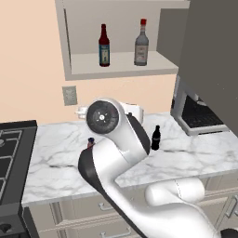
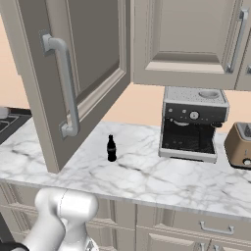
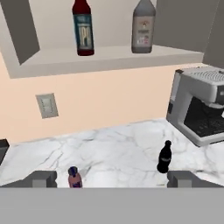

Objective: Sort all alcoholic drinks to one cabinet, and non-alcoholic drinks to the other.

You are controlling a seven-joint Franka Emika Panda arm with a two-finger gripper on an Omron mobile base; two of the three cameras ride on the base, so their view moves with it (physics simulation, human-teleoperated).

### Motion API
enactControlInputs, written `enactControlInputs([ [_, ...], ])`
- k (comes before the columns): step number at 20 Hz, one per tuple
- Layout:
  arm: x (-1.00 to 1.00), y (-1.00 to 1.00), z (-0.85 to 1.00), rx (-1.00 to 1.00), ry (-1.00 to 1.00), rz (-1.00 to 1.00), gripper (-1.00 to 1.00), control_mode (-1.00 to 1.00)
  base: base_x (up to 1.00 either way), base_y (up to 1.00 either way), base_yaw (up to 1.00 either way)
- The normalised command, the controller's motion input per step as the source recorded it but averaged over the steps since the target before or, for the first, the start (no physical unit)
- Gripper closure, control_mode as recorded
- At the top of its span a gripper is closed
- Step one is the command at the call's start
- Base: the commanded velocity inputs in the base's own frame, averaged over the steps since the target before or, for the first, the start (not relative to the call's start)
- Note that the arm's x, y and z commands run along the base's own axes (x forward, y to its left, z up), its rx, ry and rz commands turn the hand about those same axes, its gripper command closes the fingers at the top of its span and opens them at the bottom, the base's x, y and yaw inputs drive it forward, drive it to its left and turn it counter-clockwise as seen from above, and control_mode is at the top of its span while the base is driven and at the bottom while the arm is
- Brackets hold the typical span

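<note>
Two alcoholic drinks stand on the shelf of the open wall cabinet [image 1: 121, 65]: a dark red bottle with a blue label [image 1: 104, 45] [image 3: 83, 28] and a clear red-capped bottle [image 1: 142, 42] [image 3: 143, 26]. On the marble counter [image 1: 195, 155] stand the non-alcoholic drinks: a small black cola bottle [image 1: 156, 138] [image 2: 112, 148] [image 3: 164, 157] and a short purple container with a blue top [image 1: 90, 142] [image 3: 74, 177]. My gripper [image 3: 112, 179] is open with nothing between its fingers. It hangs above the counter, and the purple container sits near its left fingertip [image 3: 41, 178].
The cabinet's door [image 2: 63, 83] with a bar handle swings out over the counter. A coffee machine [image 2: 193, 122] stands right of the cola bottle, with a toaster [image 2: 240, 144] beyond it. Closed wall cabinets [image 2: 196, 39] hang above them. A stove [image 1: 11, 158] lies at the left.
</note>
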Motion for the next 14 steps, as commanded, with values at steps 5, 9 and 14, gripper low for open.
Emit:
enactControlInputs([
  [5,0.42,0.09,-0.46,0.0,0.07,-0.09,-1.0,-1.0,0.0,0.0,0.0],
  [9,0.35,0.15,-0.51,0.0,0.04,-0.06,-1.0,-1.0,0.0,0.0,0.0],
  [14,0.21,0.2,-0.39,0.0,0.01,-0.09,-1.0,-1.0,0.0,0.0,0.0],
])
